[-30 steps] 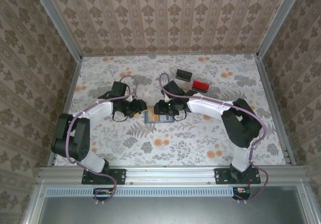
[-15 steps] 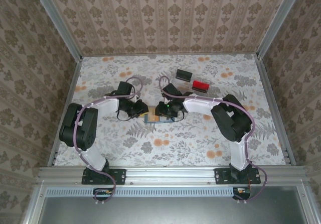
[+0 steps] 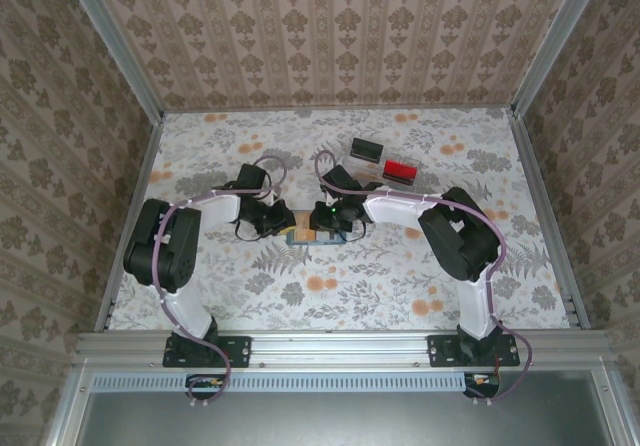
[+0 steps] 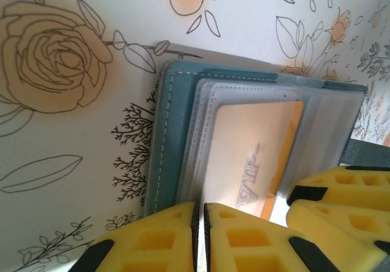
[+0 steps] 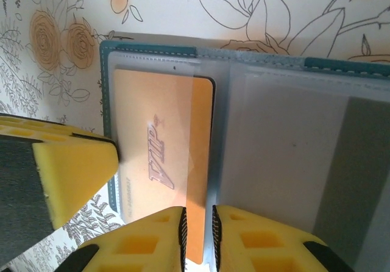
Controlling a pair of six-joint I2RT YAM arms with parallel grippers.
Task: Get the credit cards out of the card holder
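1. Left gripper (image 4: 200,216): yellow pads drawn together to a hairline slit, with the tips set at the near edge of the card holder (image 4: 163,150); whether anything was clamped in the slit could not be told
2. Card holder: teal wallet lying open and flat directly ahead of the left fingertips, its stitched border and stacked clear pockets running away from the pads
3. Orange card (image 4: 250,153): marked "VIP", seated in a clear pocket just ahead and to the right of the left pads; most of it lay behind the plastic, with a bare strip along its far side
4. Right gripper (image 5: 198,226): pads closed to a narrow gap, a little wider than the left one's; a bare strip of the orange card lay between them, not yet pinched
5. Ahead of the right fingertips the orange card reached across one panel of the holder; a pad of the left gripper stood just to the left, at the holder's edge
6. To the right of the right pads lay the second panel, a clear pocket over a pale grey sheet (image 5: 365,180); whether this was a card could not be told
7. Overhead, both grippers met over the holder at mid table (image 3: 400,276); a red block (image 3: 400,170) and a black block (image 3: 365,149) lay beyond the right gripper, well apart from the holder
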